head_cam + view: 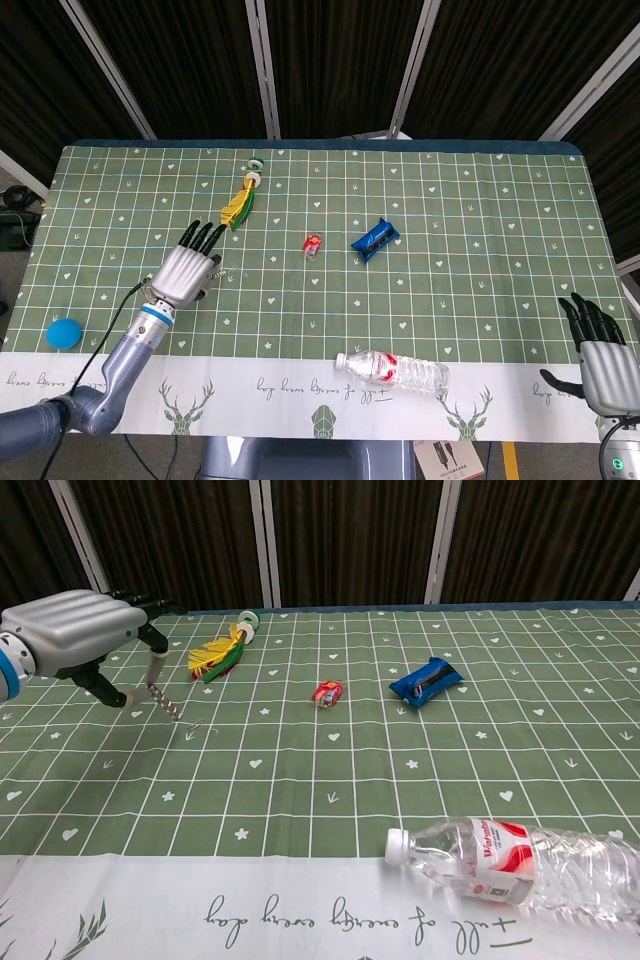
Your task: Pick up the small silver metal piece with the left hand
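Two hands show, and the left one holds a small silver metal piece. The left hand (186,270) hovers over the left part of the bench (480,190), palm down with its fingers stretched and spread toward the far edge; in the chest view the same left hand (75,630) hangs above the green grid cloth with thumb and fingers apart. The small silver metal piece (195,726) hangs above the cloth, held between that hand's thumb and finger. It is thin and short; in the chest view its long axis runs diagonally, from far-left to near-right. In the head view the piece (232,271) is only a faint glint beside the fingertips, too small to read its direction there.

Beyond it lies a yellow-green feather toy (238,204). Near the middle sit a red candy (313,244) and a blue pouch (375,238); a plastic bottle (392,371) lies on its side at the near edge, and a blue ball (63,332) rests at far left. The right hand (598,355) stands open at the near right corner, fingers upright and apart.
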`<action>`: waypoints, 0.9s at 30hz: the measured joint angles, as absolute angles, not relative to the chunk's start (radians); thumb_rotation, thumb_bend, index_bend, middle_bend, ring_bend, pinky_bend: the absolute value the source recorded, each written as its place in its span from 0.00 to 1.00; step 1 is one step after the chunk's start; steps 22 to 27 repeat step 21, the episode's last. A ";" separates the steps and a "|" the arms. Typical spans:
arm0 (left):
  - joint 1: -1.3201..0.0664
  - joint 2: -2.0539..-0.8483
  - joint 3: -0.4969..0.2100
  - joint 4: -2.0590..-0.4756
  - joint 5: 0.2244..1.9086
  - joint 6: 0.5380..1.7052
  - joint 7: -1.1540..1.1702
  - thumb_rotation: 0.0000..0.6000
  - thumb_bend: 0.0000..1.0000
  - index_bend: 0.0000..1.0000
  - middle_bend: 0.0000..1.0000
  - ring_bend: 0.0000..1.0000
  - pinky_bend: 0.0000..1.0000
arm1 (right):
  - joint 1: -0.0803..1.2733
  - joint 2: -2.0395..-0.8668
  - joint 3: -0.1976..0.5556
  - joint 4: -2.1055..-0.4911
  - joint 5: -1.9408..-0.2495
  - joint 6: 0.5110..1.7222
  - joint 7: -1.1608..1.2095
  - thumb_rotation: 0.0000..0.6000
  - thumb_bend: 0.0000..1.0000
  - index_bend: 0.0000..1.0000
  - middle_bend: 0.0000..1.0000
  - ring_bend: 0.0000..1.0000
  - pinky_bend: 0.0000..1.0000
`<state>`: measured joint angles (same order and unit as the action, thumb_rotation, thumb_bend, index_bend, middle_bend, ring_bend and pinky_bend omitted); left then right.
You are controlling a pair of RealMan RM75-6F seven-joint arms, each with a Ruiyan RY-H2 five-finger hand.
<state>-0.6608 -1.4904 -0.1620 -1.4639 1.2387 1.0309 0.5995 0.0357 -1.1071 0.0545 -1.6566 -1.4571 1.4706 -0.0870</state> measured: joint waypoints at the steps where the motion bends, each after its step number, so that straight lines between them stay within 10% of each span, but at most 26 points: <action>1: -0.665 -1.492 -0.165 -1.462 1.235 1.030 0.604 1.00 0.37 0.61 0.00 0.00 0.00 | 0.036 -1.107 0.055 -1.657 -1.457 1.471 -0.087 1.00 0.06 0.07 0.00 0.00 0.12; 27: -0.709 -1.537 -0.156 -1.418 1.174 1.012 0.631 1.00 0.37 0.61 0.00 0.00 0.00 | 0.038 -1.106 0.056 -1.658 -1.452 1.465 -0.082 1.00 0.06 0.07 0.00 0.00 0.12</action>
